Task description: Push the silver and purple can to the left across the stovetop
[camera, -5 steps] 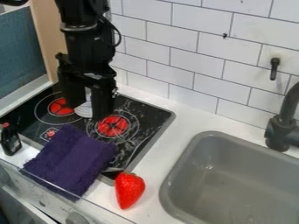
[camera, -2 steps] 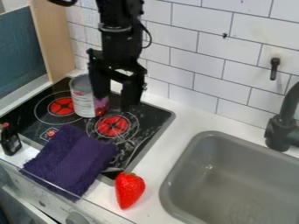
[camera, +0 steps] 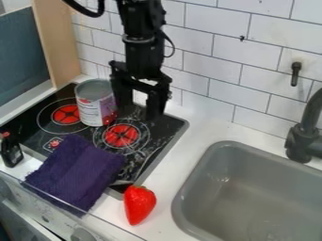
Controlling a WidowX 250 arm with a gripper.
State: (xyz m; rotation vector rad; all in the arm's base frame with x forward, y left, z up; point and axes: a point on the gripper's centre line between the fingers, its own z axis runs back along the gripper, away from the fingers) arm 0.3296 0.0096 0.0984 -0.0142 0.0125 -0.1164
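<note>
I find the gripper point(camera: 139, 114) above the stovetop point(camera: 157, 141), fingers apart and nothing between them. The open can point(camera: 95, 104) stands upright near the stovetop's back left corner, just beside one finger; contact cannot be confirmed. I judge a straight lift above its rim safest before sideways travel, with more clearance toward the right edge than the tiled wall point(camera: 207, 61).

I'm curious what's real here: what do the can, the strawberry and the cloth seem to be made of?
Can: likely metal, with a grey rim and printed label. Strawberry: probably smooth plastic, being glossy with bright highlights. Cloth: soft-looking textile, perhaps cotton, with a matt, ribbed surface.
</note>
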